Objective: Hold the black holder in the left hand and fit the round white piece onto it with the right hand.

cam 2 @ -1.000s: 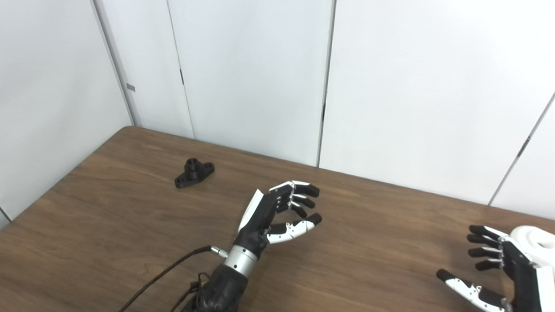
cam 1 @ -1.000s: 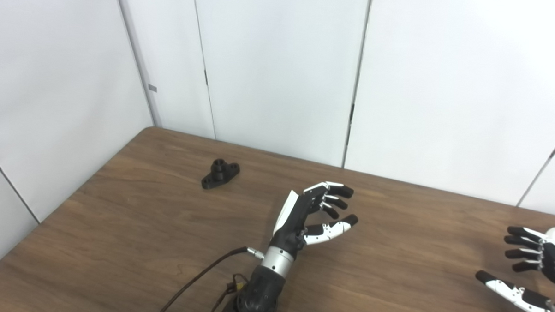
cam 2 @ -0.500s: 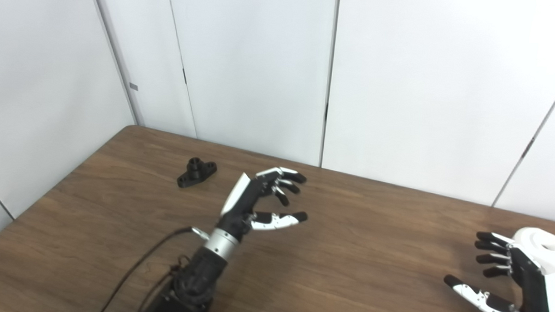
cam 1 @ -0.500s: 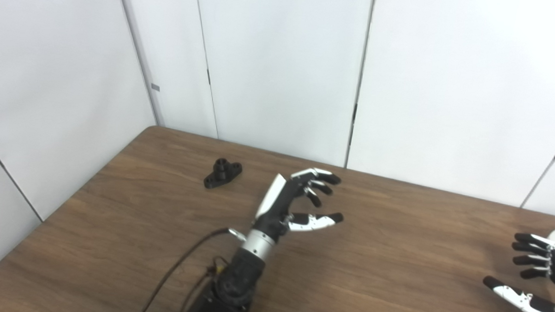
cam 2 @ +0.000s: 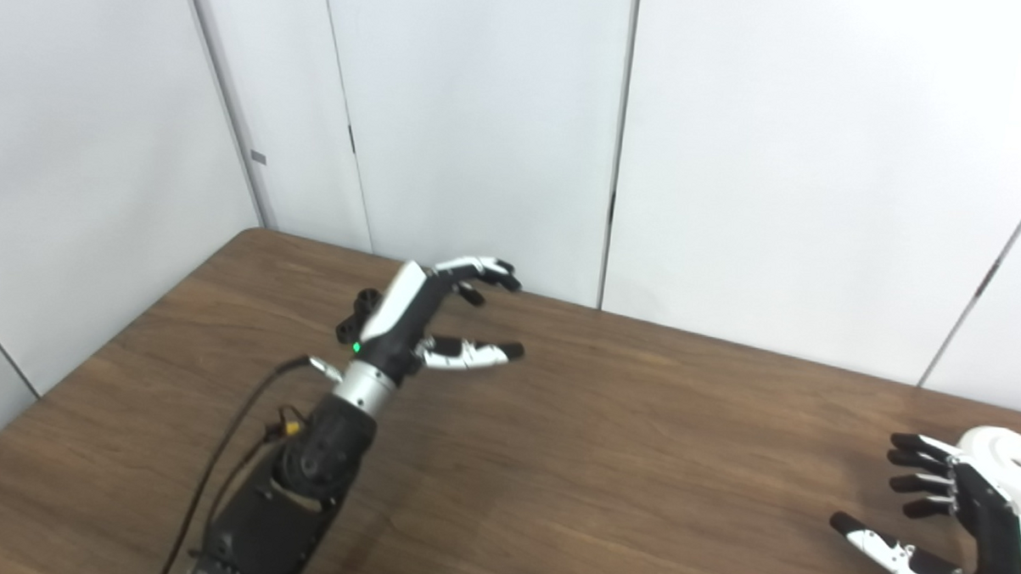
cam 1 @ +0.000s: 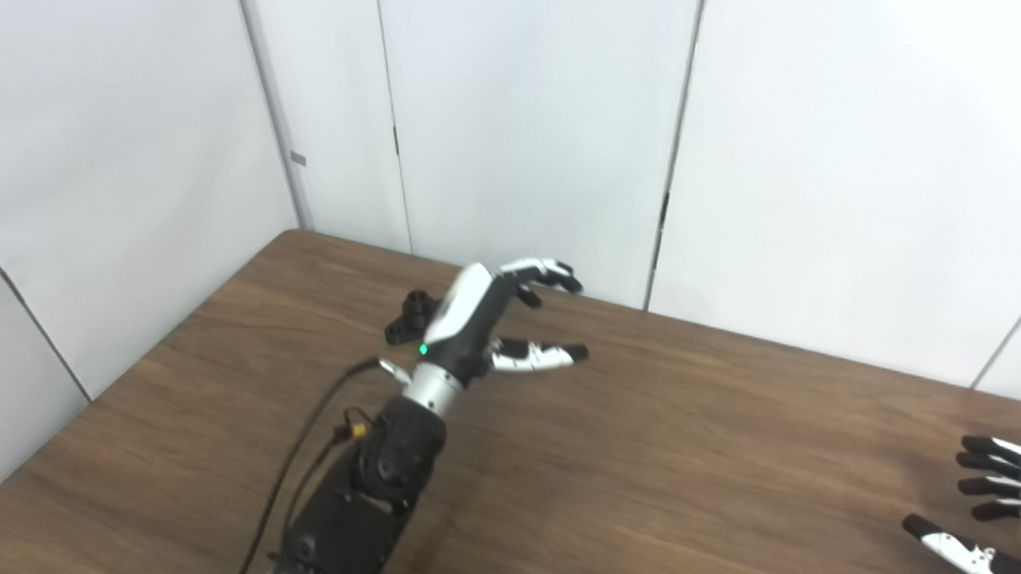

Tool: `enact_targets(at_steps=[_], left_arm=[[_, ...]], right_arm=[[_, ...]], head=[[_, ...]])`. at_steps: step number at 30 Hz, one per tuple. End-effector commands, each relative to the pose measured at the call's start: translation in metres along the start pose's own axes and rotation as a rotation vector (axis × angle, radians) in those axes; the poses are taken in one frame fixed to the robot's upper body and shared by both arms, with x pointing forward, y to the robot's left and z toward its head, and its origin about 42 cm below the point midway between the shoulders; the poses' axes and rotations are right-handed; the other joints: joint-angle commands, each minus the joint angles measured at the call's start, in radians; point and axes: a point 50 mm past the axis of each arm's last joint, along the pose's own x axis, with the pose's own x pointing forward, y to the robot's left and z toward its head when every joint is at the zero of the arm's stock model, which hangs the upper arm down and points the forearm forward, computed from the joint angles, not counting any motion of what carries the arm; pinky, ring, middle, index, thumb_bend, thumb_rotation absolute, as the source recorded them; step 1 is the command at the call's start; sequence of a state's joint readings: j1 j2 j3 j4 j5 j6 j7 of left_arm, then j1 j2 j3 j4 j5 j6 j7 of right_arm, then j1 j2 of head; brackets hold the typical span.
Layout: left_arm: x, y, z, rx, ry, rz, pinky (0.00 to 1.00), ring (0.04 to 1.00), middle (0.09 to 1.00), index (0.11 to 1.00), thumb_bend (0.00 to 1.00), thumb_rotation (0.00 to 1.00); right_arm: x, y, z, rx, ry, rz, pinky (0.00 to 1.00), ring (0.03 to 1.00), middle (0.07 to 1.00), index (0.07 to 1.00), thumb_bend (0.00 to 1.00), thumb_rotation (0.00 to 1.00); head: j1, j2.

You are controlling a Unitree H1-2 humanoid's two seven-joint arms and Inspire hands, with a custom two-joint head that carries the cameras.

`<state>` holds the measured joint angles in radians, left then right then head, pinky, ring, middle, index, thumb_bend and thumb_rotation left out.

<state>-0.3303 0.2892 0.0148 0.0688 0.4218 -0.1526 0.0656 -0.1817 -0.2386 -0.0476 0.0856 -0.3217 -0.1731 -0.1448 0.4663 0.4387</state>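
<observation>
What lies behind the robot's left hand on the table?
Behind the left hand, the small black holder sits on the brown wooden table. Only its left end and raised post show; the rest is hidden by the hand.

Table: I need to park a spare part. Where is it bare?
The table is bare between left hand and right hand. Crowded spots: the holder behind the left hand, the white piece beside the right.
</observation>
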Motion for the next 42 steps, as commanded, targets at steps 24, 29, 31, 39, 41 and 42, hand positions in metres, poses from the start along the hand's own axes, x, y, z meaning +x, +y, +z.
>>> enact_targets(at_steps=[24, 29, 31, 39, 41, 42], left_arm=[[0.021, 0.112, -0.042, 0.333, 0.175, 0.217, 0.87, 0.991, 0.961, 0.751, 0.94, 0.29], [0.021, 0.116, -0.053, 0.374, 0.197, 0.239, 0.84, 0.985, 0.960, 0.752, 0.97, 0.28], [0.021, 0.117, -0.059, 0.392, 0.216, 0.242, 0.85, 0.989, 0.964, 0.759, 0.98, 0.29], [0.018, 0.118, -0.070, 0.452, 0.311, 0.209, 0.94, 1.000, 0.991, 0.780, 1.00, 0.36], [0.017, 0.117, -0.072, 0.462, 0.339, 0.200, 0.96, 1.000, 0.997, 0.784, 1.00, 0.39], [0.017, 0.116, -0.073, 0.471, 0.351, 0.196, 0.98, 1.000, 0.999, 0.786, 1.00, 0.40]], right_arm=[[0.013, -0.011, 0.012, 0.001, -0.085, -0.022, 0.46, 0.588, 0.670, 0.689, 0.60, 0.06], [0.013, -0.011, 0.012, 0.002, -0.089, -0.023, 0.46, 0.589, 0.671, 0.688, 0.61, 0.09], [0.013, -0.011, 0.012, 0.000, -0.088, -0.023, 0.46, 0.589, 0.671, 0.688, 0.61, 0.08], [0.013, -0.011, 0.012, 0.004, -0.083, -0.023, 0.46, 0.594, 0.677, 0.691, 0.59, 0.11], [0.013, -0.011, 0.012, 0.003, -0.081, -0.023, 0.46, 0.593, 0.677, 0.691, 0.58, 0.12], [0.013, -0.011, 0.013, 0.001, -0.080, -0.024, 0.45, 0.590, 0.676, 0.691, 0.58, 0.13]], head=[[0.015, 0.003], [0.016, 0.005], [0.017, 0.007], [0.018, 0.009], [0.017, 0.011], [0.017, 0.010]])
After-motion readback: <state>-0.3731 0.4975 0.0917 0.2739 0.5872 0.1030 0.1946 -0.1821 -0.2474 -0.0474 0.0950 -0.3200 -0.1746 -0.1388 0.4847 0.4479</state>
